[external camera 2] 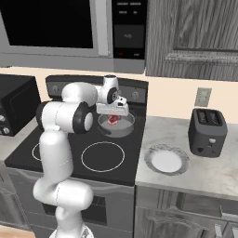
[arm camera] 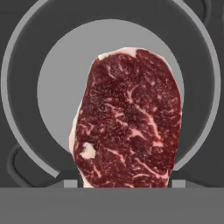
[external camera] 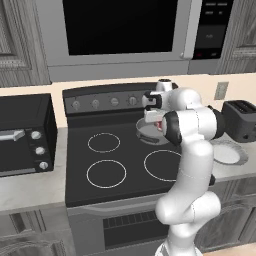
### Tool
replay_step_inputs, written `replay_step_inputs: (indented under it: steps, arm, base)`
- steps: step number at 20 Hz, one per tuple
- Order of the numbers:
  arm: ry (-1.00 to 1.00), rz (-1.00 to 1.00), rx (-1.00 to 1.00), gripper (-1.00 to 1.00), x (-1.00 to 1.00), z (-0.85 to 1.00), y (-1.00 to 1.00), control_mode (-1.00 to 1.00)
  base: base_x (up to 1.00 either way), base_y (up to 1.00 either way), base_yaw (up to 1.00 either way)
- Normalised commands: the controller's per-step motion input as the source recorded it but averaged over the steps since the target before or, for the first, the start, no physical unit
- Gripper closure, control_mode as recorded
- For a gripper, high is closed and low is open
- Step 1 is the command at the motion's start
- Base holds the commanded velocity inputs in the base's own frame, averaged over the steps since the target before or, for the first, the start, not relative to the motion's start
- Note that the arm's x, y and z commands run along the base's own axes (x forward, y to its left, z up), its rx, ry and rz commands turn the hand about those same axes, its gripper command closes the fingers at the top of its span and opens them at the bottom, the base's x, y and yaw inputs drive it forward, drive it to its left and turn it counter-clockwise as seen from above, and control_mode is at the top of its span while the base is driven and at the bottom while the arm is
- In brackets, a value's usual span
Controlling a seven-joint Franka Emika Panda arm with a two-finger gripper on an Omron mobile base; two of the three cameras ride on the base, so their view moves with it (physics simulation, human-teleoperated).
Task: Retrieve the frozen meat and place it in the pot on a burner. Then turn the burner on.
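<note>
The frozen meat (arm camera: 129,122), a dark red slab with pale streaks, hangs between my fingertips (arm camera: 70,183), and my gripper (arm camera: 124,183) is shut on it. Directly below it lies the pot (arm camera: 57,87), round and grey, on the back right burner of the stove. From the right base view, the gripper (external camera 2: 112,114) hovers just over the pot (external camera 2: 116,130) with the red meat (external camera 2: 112,120) at rim height. In the left base view the arm partly hides the pot (external camera: 146,131).
Stove knobs (external camera: 105,103) line the back panel behind the pot. A white-grey plate (external camera 2: 166,160) and a black toaster (external camera 2: 208,131) stand on the counter to the right. A toaster oven (external camera: 22,135) is on the left. The front burner rings (external camera: 106,173) are bare.
</note>
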Motion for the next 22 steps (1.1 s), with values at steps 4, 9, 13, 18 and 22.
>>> replay_step_inputs:
  steps: [4, 9, 13, 18, 22]
  arm:
    - [0.05, 0.01, 0.00, 1.00, 0.03, -0.15, 0.00, -1.00]
    - [0.01, 0.00, 0.00, 1.00, 0.00, -0.14, 0.00, -1.00]
    - [0.05, 0.00, 0.00, 1.00, 0.01, -0.22, 0.00, -1.00]
    - [0.05, 0.00, 0.00, 1.00, 0.01, -0.20, 0.00, -1.00]
    - [0.01, 0.00, 0.00, 1.00, 0.06, -0.09, 0.00, -1.00]
  base:
    - [0.00, 0.00, 0.00]
    - [0.00, 0.00, 0.00]
    - [0.00, 0.00, 0.00]
    - [0.00, 0.00, 0.00]
    - [0.00, 0.00, 0.00]
